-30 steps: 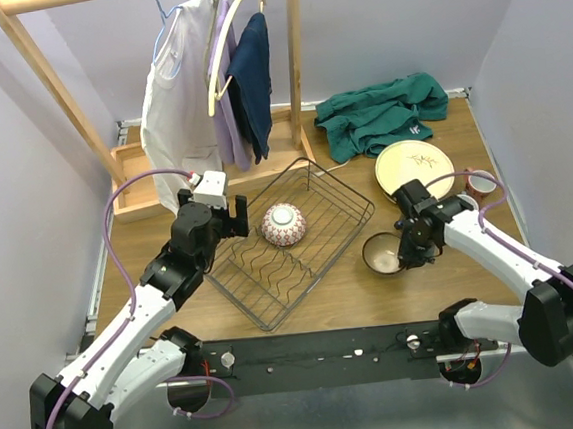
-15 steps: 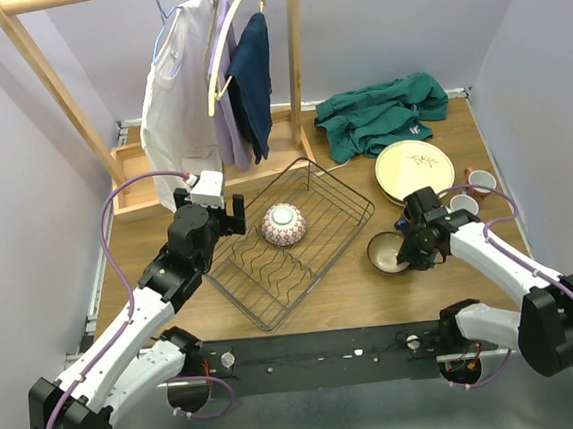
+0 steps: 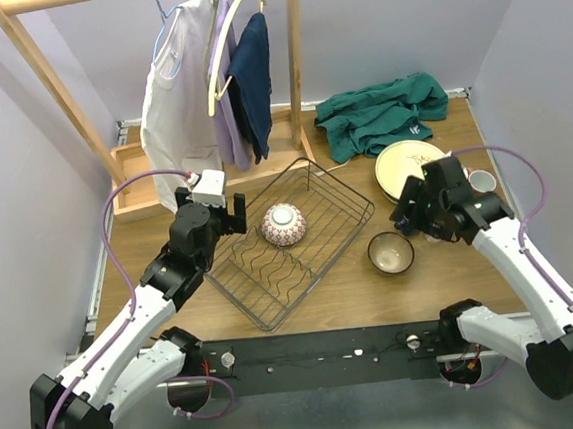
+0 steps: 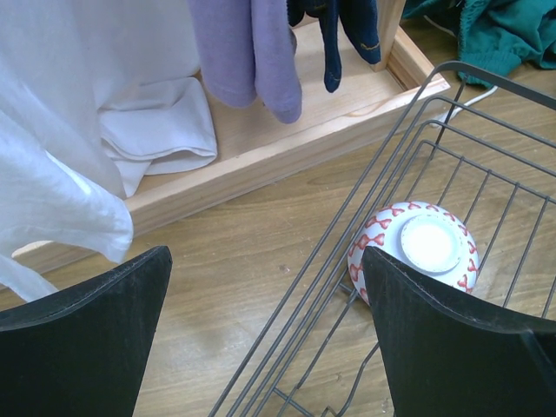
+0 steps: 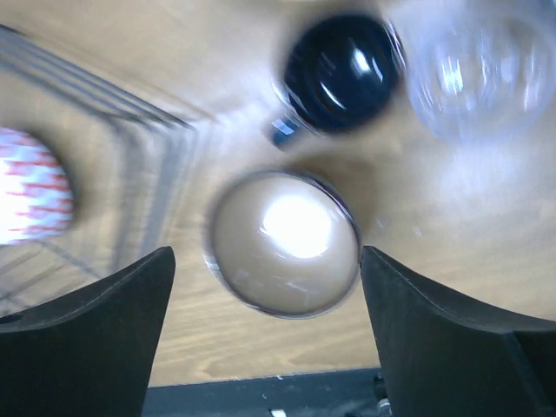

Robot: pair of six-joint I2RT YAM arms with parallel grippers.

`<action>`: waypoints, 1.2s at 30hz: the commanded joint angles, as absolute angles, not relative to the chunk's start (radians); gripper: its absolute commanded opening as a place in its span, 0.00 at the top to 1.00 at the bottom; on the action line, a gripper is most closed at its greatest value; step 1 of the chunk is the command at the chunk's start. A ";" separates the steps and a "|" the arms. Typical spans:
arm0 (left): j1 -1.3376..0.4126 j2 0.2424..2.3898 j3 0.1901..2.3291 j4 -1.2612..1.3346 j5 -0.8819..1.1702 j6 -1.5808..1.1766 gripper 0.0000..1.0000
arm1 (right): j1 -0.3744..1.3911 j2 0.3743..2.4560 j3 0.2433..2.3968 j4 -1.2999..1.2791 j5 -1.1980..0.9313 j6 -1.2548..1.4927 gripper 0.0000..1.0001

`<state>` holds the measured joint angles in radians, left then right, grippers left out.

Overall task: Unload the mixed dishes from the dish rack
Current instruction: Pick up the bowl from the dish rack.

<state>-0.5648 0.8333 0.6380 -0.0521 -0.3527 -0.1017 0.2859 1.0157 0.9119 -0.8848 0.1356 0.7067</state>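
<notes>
At the upper left of the top view stands a wooden clothes rack [image 3: 55, 89] with white, lilac and navy garments [image 3: 217, 85] on hangers. Below it, left of centre, the left gripper [image 3: 209, 209] hangs over the upper left rim of the dish rack [image 3: 272, 276], its 2 fingers [image 4: 95, 339] spread wide with nothing between them. The black wire rack sits at the centre of the table [image 3: 343, 290], turned at an angle. In its upper part lies 1 red-and-white patterned bowl [image 3: 283, 224], upside down, close against the rack's left wall in the left wrist view. Right of the rack, apart from it, a dark bowl [image 3: 390, 253] with a tan inside stands upright on the wood. The right gripper [image 3: 409, 214] hovers up and to the right of that bowl, fingers apart and empty. A cream plate [image 3: 411, 163] lies behind it, partly hidden by the arm, and a green cloth [image 3: 383, 114] is heaped at the upper right. The right wrist view, blurred, shows a black cup [image 5: 340, 74] and a clear glass [image 5: 469, 78] side by side beyond the dark bowl.
</notes>
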 commanded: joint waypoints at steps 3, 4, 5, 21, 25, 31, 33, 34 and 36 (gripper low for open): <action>-0.561 0.850 0.634 -0.023 -0.360 -0.106 0.01 | 0.284 1.092 1.104 -0.825 0.048 0.471 0.00; -0.561 0.851 0.634 -0.025 -0.365 -0.104 0.01 | 0.282 1.107 1.120 -0.810 0.007 0.459 0.00; -0.560 0.850 0.634 -0.025 -0.367 -0.104 0.01 | 0.284 1.144 1.127 -0.775 -0.032 0.454 0.00; -0.549 0.844 0.634 -0.041 -0.535 -0.117 0.01 | 0.702 1.606 1.403 -0.543 0.089 0.426 0.00; -0.546 0.838 0.634 -0.043 -0.590 -0.126 0.01 | 0.753 1.718 1.483 -0.526 0.086 0.422 0.00; -0.541 0.827 0.630 -0.040 -0.612 -0.133 0.01 | 0.798 1.819 1.546 -0.459 0.005 0.454 0.00; -0.540 0.825 0.629 -0.040 -0.614 -0.133 0.01 | 0.810 1.842 1.560 -0.459 0.017 0.453 0.00; -0.540 0.824 0.630 -0.040 -0.612 -0.133 0.01 | 0.814 1.862 1.562 -0.460 0.024 0.453 0.00; -0.538 0.824 0.629 -0.040 -0.606 -0.133 0.01 | 0.816 1.882 1.565 -0.460 0.049 0.459 0.00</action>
<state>-0.5461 0.8410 0.6380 -0.0498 -0.5694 -0.1204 0.7963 1.8267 1.5230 -0.4953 0.0296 0.4446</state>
